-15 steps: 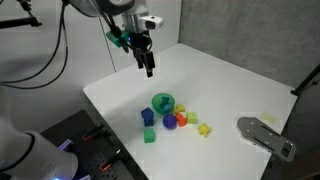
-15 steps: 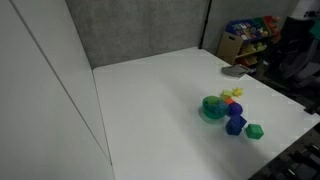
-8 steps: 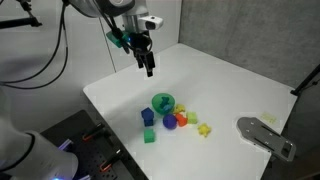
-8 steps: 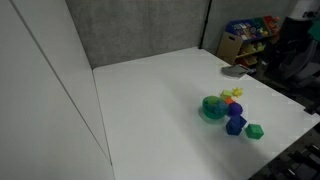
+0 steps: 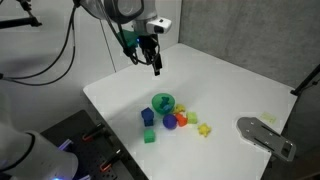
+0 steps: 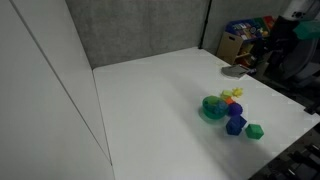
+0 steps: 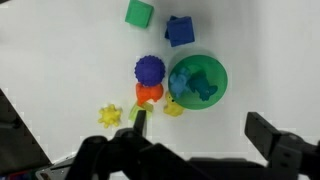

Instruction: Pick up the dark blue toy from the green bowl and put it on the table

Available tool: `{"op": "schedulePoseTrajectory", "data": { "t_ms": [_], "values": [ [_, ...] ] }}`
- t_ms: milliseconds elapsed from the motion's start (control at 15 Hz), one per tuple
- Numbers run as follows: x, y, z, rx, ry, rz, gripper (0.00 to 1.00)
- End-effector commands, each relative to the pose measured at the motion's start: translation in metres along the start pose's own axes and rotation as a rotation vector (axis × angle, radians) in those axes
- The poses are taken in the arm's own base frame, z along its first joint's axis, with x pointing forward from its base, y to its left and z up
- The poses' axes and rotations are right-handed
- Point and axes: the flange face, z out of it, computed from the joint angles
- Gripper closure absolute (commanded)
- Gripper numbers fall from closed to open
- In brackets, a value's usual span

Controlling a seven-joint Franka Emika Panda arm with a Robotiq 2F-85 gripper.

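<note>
The green bowl (image 7: 219, 90) lies just right of the centre of the wrist view with the dark blue toy (image 7: 193, 82) inside it. My gripper (image 7: 203, 130) is open and empty, hovering well above the white table (image 7: 260, 60), its dark fingers (image 7: 268, 132) spread at the lower edge of that view. In both exterior views the bowl (image 5: 157, 106) (image 6: 212, 112) sits on the table among other toy pieces. The toy shows as a teal patch in the bowl (image 5: 164, 100). My gripper (image 5: 155, 65) hangs high above the table (image 5: 120, 95), back from the bowl.
Beside the bowl lie a blue-purple ball (image 7: 149, 70), a blue cube (image 7: 179, 30), a green cube (image 7: 139, 13), an orange piece (image 7: 148, 94) and yellow pieces (image 7: 110, 116). A grey flat object (image 5: 265, 135) lies near the table's edge. Shelves with packets (image 6: 245, 40) stand behind.
My gripper has shifted slightly to the right in the exterior view over the last half second. The bowl and toys have not moved.
</note>
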Motion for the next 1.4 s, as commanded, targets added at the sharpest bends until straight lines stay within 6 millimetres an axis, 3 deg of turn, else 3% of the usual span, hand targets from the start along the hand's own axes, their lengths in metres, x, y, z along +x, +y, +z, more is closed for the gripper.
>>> {"op": "schedulePoseTrajectory", "data": {
  "t_ms": [0, 333, 933, 1133, 1333],
  "values": [
    [0.03, 0.006, 0.014, 0.048, 0.014, 0.036, 0.0],
    [0.054, -0.011, 0.062, 0.034, 0.022, -0.047, 0.0],
    [0.081, -0.046, 0.15, -0.014, -0.017, -0.288, 0.0],
    [0.084, -0.052, 0.169, -0.002, -0.052, -0.343, 0.0],
    [0.077, -0.05, 0.173, -0.006, -0.056, -0.333, 0.0]
  ]
}}
